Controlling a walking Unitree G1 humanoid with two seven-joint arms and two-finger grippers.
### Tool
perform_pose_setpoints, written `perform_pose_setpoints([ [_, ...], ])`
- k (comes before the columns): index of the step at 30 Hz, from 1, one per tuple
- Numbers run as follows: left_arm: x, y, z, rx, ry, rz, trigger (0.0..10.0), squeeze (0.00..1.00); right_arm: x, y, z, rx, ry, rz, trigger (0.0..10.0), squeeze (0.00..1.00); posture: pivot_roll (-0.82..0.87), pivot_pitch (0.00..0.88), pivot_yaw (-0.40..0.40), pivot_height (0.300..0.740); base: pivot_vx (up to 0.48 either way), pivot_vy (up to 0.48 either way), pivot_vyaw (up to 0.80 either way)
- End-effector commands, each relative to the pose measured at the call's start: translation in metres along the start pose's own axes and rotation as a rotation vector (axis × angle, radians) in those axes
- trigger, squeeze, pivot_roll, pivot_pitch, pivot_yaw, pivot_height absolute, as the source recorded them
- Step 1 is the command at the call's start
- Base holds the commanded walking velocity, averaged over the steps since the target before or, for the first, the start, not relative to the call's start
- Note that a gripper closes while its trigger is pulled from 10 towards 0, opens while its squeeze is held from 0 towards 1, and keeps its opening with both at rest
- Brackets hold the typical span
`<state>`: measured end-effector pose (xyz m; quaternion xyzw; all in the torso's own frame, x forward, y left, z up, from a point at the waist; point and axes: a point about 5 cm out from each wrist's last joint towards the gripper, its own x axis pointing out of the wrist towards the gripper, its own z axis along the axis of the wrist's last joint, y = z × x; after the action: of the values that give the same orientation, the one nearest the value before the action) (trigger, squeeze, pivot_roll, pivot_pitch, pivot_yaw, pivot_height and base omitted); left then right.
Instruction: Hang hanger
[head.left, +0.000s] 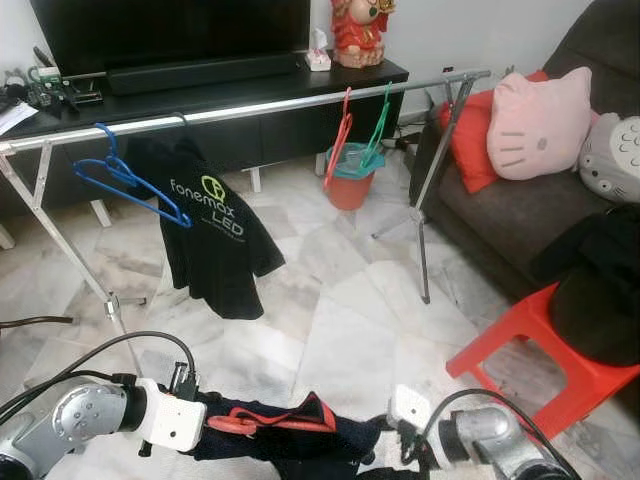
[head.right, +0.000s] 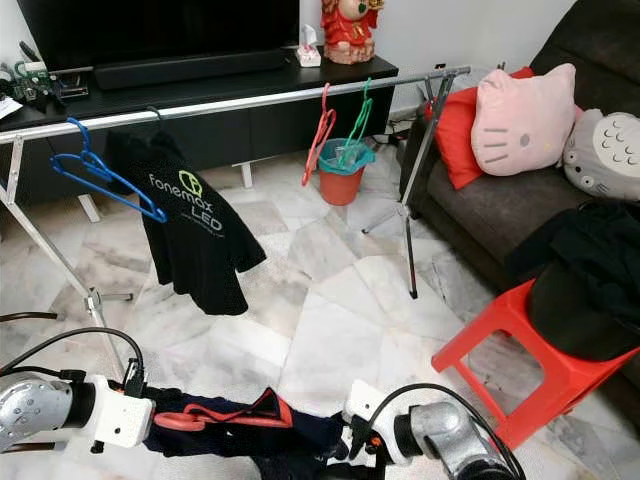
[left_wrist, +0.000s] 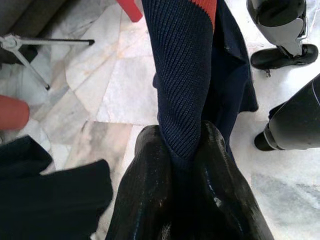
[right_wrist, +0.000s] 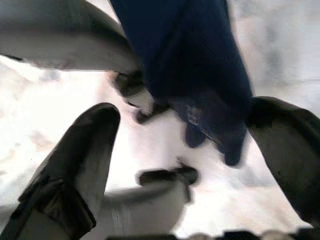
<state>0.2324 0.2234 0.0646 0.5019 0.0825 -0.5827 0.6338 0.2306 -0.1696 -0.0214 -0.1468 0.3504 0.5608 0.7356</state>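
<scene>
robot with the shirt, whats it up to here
The left gripper is clamped on a navy garment threaded on a red hanger, held low in front of the robot. The right gripper is open beside the cloth. Ahead, the drying rail carries a black shirt and bare hangers.

Navy garment (head.left: 290, 440), red hanger (head.left: 262, 421), blue hanger (head.left: 125, 178).

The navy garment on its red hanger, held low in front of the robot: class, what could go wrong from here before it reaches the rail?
1. The left gripper pinches only cloth of the navy garment, so it might slide off the red hanger.
2. The right gripper is open with the garment hanging between its fingers, giving no support there.
3. The rail already carries a black shirt; the hook could snag it.
</scene>
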Motion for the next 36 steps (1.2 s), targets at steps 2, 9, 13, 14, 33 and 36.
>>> perform_pose_setpoints([
  [2, -0.002, 0.006, 0.001, 0.002, 0.002, 0.016, 10.0, 0.0, -0.005, -0.009, 0.0, -0.034, 0.034, -0.106, 10.0, 0.0, 0.03, 0.0, -0.077, 0.74, 0.0, 0.0, 0.0],
  [9, -0.002, 0.008, 0.0, -0.01, 0.006, 0.023, 10.0, 0.0, -0.003, -0.012, 0.002, -0.067, 0.033, -0.182, 10.0, 0.0, 0.02, 0.0, -0.072, 0.74, 0.0, 0.0, 0.0],
  [13, -0.002, 0.016, 0.003, -0.016, -0.007, 0.048, 10.0, 0.0, -0.001, -0.01, -0.001, -0.062, 0.027, -0.205, 10.0, 0.0, 0.02, 0.0, -0.072, 0.74, 0.0, 0.0, 0.0],
  [14, -0.003, 0.018, 0.004, -0.013, -0.009, 0.049, 10.0, 0.0, -0.001, -0.01, -0.001, -0.064, 0.027, -0.211, 4.7, 0.0, 0.02, 0.0, -0.072, 0.74, 0.0, 0.0, 0.0],
  [33, -0.003, 0.027, 0.011, 0.002, -0.033, 0.059, 10.0, 0.0, -0.004, -0.013, -0.01, -0.103, 0.112, -0.259, 0.0, 0.0, 0.03, 0.0, -0.067, 0.74, 0.0, 0.0, 0.0],
  [36, -0.005, 0.029, 0.013, 0.004, -0.037, 0.059, 10.0, 0.0, -0.008, -0.021, -0.009, -0.124, 0.125, -0.365, 0.0, 0.0, 0.03, 0.0, -0.07, 0.74, 0.0, 0.0, 0.0],
])
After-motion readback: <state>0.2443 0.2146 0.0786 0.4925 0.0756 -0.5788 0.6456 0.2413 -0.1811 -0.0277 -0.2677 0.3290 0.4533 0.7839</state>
